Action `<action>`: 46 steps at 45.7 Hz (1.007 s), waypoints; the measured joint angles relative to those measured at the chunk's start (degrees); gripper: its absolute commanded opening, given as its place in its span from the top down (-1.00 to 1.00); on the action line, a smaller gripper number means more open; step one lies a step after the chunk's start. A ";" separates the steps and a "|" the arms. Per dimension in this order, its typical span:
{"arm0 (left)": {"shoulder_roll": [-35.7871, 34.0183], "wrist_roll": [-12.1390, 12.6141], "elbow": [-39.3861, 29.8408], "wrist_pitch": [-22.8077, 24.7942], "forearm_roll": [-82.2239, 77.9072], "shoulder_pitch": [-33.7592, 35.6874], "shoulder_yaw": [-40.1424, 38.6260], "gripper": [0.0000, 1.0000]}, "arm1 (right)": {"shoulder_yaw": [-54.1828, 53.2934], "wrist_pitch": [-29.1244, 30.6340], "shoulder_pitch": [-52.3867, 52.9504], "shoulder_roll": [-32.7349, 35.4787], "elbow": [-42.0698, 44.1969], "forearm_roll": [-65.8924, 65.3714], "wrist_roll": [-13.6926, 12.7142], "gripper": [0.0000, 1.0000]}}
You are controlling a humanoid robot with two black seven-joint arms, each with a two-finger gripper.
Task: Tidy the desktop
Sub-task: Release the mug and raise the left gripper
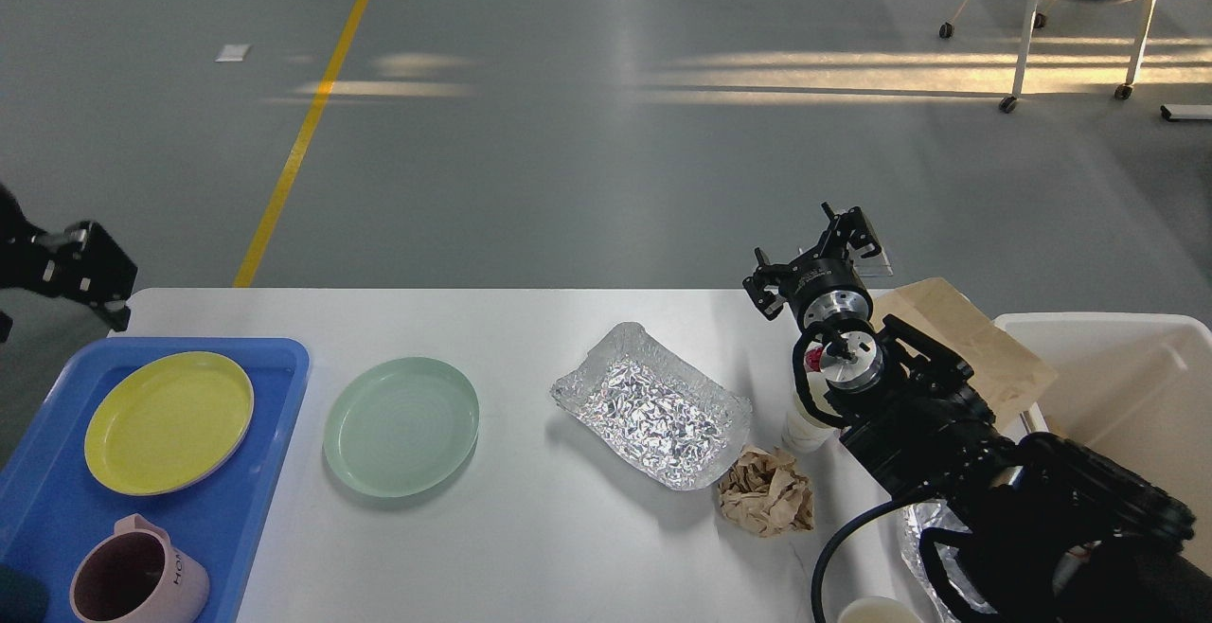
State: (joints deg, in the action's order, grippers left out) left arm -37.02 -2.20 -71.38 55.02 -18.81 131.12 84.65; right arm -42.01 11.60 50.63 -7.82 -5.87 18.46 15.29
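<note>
The white desktop [530,528] carries a blue tray [251,471] at the left, holding a yellow plate [169,421] and a pink mug [137,585] standing upright. Right of the tray lie a pale green plate [401,426], a crumpled foil tray [651,405] and a ball of brown paper [767,490]. My left gripper [47,293] hangs open and empty at the far left edge, well above and behind the tray. My right gripper [814,258] stands open over the table's far right edge, with nothing between its fingers.
A white bottle with a red cap stands partly hidden behind my right arm. A brown paper bag [975,339] leans on an off-white bin [1117,386] at the right. A cup rim [879,610] and some foil [911,528] show at the bottom right.
</note>
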 measured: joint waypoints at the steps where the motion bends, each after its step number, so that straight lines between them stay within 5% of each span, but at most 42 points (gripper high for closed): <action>1: 0.40 -0.61 0.00 -0.01 0.00 1.32 0.03 -0.74 | 0.00 0.00 0.00 0.00 0.00 0.00 0.00 -1.00; 19: 7.75 -8.41 0.00 0.00 1.77 15.95 -0.09 -0.74 | 0.00 0.00 0.00 0.00 0.00 0.00 0.00 -1.00; 46: 18.89 -8.97 1.16 0.00 12.15 19.11 -0.08 -0.70 | 0.00 0.00 0.00 0.00 0.00 0.00 0.00 -1.00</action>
State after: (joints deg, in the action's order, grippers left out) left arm -18.13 -11.17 -70.22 55.01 -6.65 150.23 84.57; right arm -42.01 11.60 50.62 -7.82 -5.88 18.46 15.29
